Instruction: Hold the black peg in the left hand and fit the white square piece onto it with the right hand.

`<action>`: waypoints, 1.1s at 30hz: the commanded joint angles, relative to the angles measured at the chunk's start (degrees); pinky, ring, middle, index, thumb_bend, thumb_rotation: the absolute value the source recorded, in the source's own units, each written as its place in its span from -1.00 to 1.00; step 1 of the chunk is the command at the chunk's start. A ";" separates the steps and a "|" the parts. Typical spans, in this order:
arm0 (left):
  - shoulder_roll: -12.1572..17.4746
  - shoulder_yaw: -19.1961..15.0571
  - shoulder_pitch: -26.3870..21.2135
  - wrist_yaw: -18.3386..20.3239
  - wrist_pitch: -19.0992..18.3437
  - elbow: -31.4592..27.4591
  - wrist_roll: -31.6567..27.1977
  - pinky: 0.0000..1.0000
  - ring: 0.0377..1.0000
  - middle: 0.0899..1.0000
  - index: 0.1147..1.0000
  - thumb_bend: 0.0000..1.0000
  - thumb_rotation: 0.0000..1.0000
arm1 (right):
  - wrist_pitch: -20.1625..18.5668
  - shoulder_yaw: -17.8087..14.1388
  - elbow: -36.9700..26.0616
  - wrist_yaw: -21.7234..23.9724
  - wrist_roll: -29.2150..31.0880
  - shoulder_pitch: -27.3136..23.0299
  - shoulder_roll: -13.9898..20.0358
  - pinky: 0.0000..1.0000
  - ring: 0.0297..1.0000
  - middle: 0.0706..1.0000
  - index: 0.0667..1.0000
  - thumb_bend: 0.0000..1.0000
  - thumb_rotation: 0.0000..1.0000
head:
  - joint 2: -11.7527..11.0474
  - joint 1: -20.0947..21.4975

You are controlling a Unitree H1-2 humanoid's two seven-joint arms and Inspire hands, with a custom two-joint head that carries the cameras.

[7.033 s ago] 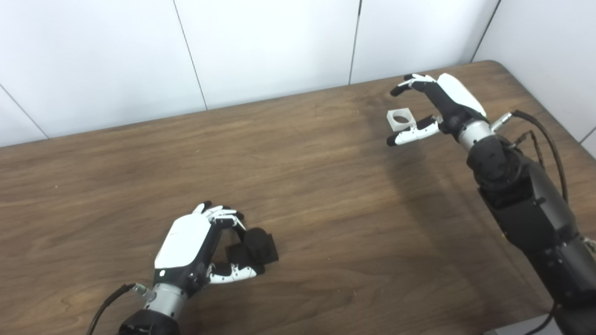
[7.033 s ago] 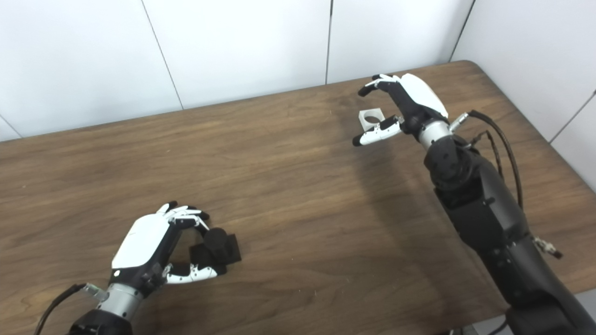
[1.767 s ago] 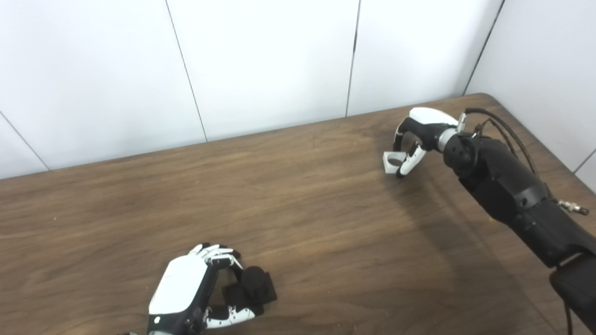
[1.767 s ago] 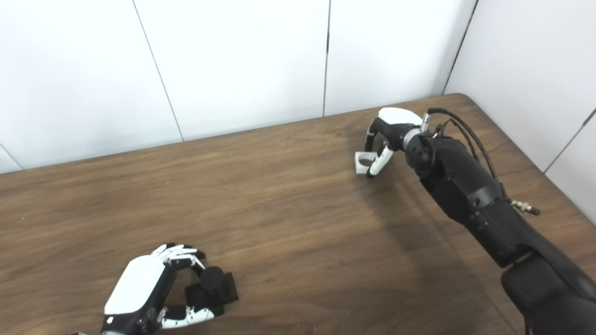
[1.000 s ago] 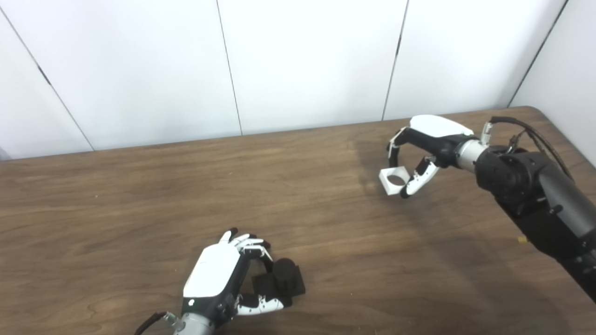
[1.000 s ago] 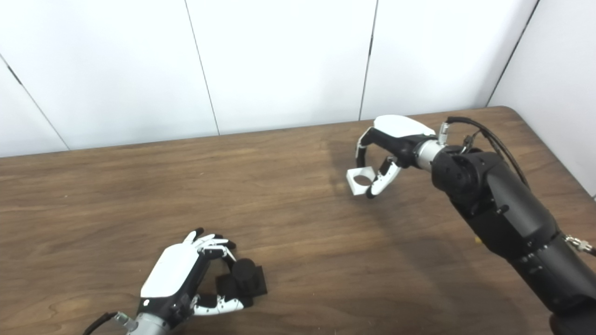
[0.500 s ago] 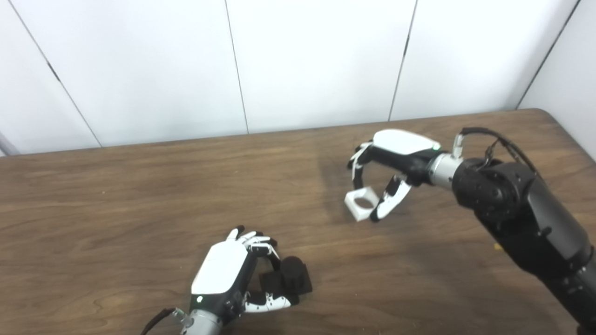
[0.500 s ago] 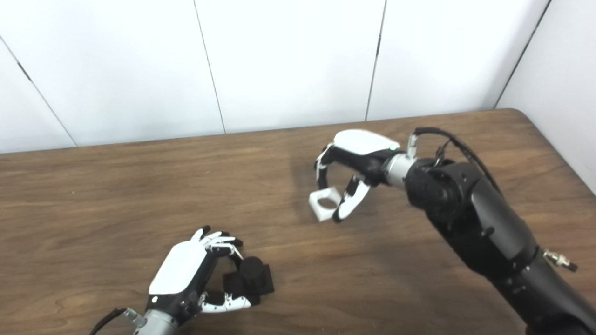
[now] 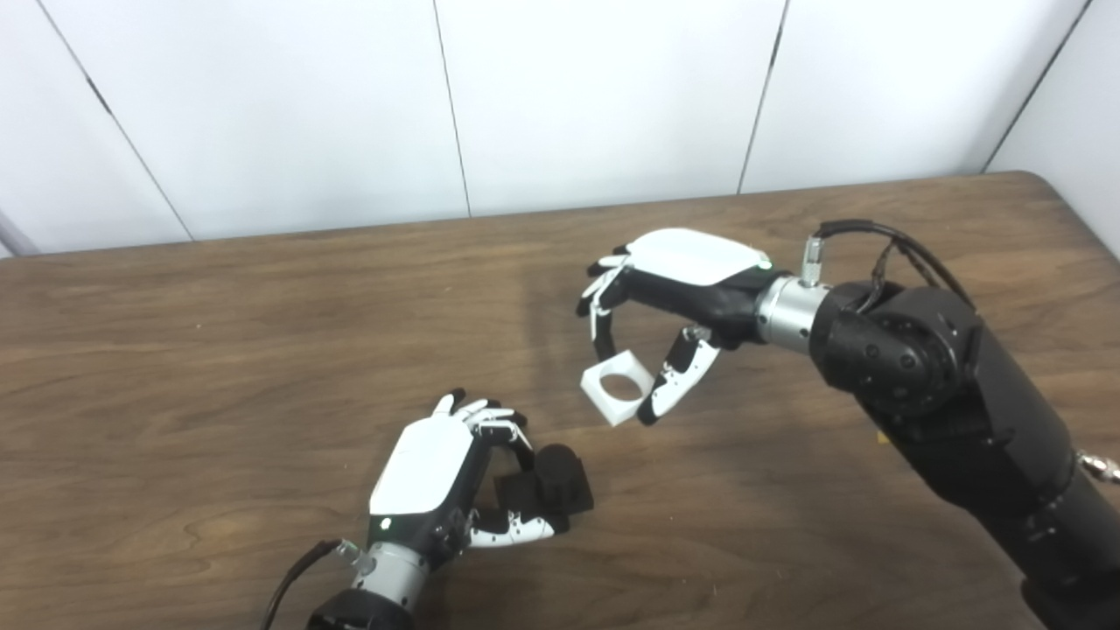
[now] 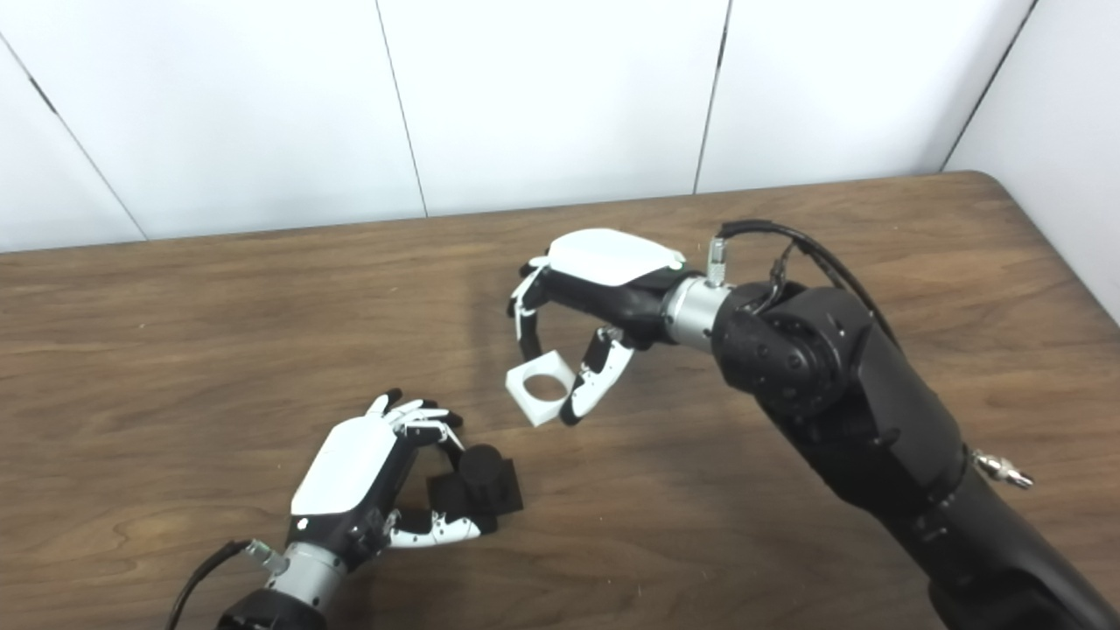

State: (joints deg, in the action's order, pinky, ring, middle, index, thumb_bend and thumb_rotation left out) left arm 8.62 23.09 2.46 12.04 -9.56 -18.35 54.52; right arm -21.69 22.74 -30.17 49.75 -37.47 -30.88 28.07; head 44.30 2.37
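The black peg [image 9: 553,479], a short round post on a square black base, rests on the wooden table [image 9: 219,350] near the front. My left hand [image 9: 437,477] is shut on it, fingers over the base's far side and thumb along the near side. The white square piece [image 9: 618,395], with a round hole through it, hangs above the table a little up and right of the peg. My right hand [image 9: 669,297] is shut on it, pinching it between fingers and thumb. A clear gap separates the piece from the peg.
White wall panels [image 9: 612,87] rise behind the table's far edge. The table's rounded right corner [image 9: 1050,179] lies at the far right. My right forearm [image 9: 945,394] crosses the right part of the table.
My right hand has carried the white piece left and toward the front, closer to the peg. The left hand keeps its hold on the peg. The camera has shifted.
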 commanded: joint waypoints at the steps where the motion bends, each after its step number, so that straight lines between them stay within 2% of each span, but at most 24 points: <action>1: -0.15 0.97 -0.15 1.64 -0.56 1.52 0.70 1.00 0.74 0.52 -0.16 0.05 -0.89 | 0.68 -0.29 -2.78 0.16 -0.83 -3.19 -0.27 1.00 0.88 0.57 -0.11 0.05 -0.73 | 0.22 -0.23; 13: -0.64 1.86 -0.98 1.05 -1.46 2.27 1.61 1.00 0.74 0.52 -0.16 0.05 -0.88 | 0.12 1.41 -4.92 2.49 -0.14 -3.92 -3.78 0.98 0.87 0.56 -0.11 0.05 -0.73 | 1.42 -1.22; 22: -0.91 2.18 -1.22 1.58 -2.16 2.03 2.38 1.00 0.74 0.53 -0.16 0.05 -0.88 | 3.12 3.86 -1.07 0.88 -1.16 -2.17 -5.59 0.96 0.85 0.55 -0.11 0.05 -0.73 | 1.68 -0.94; 33: -0.84 1.85 -1.26 1.55 -2.09 1.65 1.54 1.00 0.74 0.53 -0.16 0.05 -0.88 | 5.84 3.84 2.53 -0.40 -2.52 -0.94 -6.38 0.96 0.87 0.56 -0.11 0.05 -0.74 | 1.91 -0.30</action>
State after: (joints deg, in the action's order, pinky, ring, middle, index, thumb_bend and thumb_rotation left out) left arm 7.63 24.54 1.01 11.80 -11.17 -17.20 56.01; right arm -17.33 27.42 -27.56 51.46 -39.61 -30.32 21.97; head 46.14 2.02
